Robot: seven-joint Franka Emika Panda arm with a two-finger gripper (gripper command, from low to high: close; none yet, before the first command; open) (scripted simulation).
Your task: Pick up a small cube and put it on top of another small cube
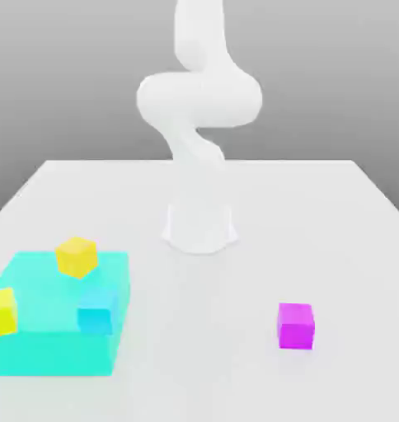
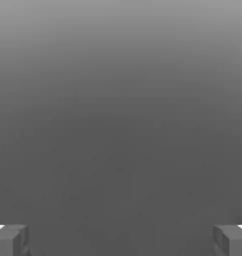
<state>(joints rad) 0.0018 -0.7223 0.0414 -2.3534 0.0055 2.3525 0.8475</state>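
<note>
Big cyan block sits nearest the camera at lower left of the exterior view, with one yellow cube on its top toward the back, a second yellow cube at its left edge, and a small cyan cube near its right front. Purple cube rests alone on the white table, lower right of the frame, well apart from the block and from the arm's base at centre. Gripper in the hand view: two finger pads at the lower corners, spread wide, nothing between them, plain grey ahead. Task looks not started: purple cube untouched, nothing stacked by the arm. Left to do, as I judge it: reach to the purple cube, grasp, lift, carry, set on another small cube.
</note>
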